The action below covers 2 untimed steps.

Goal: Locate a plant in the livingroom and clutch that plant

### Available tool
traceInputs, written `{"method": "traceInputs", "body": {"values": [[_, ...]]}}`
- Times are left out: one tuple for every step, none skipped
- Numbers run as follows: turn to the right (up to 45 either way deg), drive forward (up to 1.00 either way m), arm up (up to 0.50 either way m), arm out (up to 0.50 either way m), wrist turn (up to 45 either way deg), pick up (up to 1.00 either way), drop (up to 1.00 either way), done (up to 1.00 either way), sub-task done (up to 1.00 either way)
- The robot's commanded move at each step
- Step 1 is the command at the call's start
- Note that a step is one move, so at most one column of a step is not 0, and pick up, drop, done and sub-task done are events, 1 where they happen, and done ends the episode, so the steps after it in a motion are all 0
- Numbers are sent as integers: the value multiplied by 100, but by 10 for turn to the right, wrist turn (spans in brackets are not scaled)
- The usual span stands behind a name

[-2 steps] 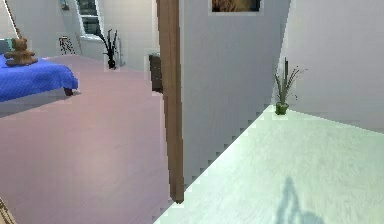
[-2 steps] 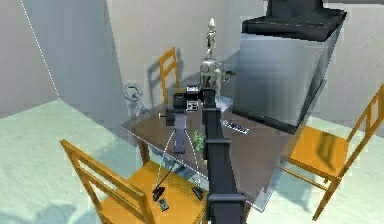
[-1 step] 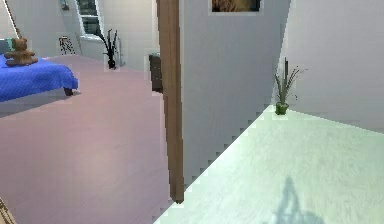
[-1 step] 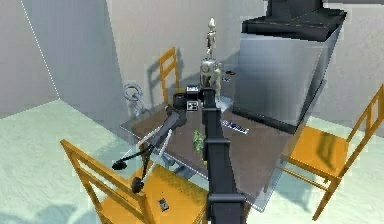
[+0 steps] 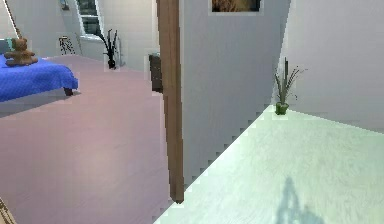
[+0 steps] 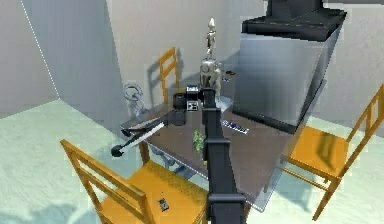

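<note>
Green plant (image 5: 284, 90) stands by the wall (image 5: 335, 50); whether the end effector (image 6: 130, 138) grasps anything, I cannot tell.

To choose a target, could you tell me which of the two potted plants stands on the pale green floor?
The green-potted plant at the forward view's right; the dark-potted plant stands far off on pink floor.

Blue bed (image 5: 35, 78), dining table (image 6: 262, 150), wooden chairs (image 6: 150, 186)
</note>
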Motion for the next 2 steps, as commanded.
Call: {"method": "traceInputs", "body": {"values": [[0,0,0,0,450,0,0,0,0],[0,0,0,0,450,0,0,0,0]]}}
